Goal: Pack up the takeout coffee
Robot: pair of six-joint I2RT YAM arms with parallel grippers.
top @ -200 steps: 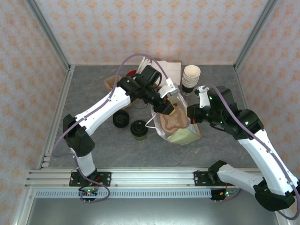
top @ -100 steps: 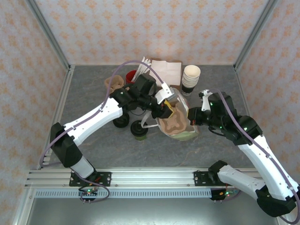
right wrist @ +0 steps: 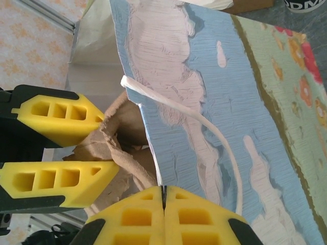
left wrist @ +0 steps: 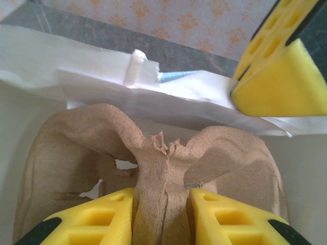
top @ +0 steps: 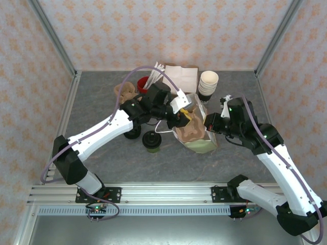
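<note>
At table centre, the left gripper [top: 185,116] pinches a pulp carrier [top: 190,131] into the bag [top: 202,147], whose rim the right gripper [top: 208,124] clamps. The takeout coffee [top: 152,142] stands at the bag's nine o'clock. Seating and releasing the carrier likely come next.

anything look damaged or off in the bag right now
Yes: the brown pulp carrier pinched by the left end effector inside the bag has a ragged, torn ridge, with a small hole beside it.
</note>
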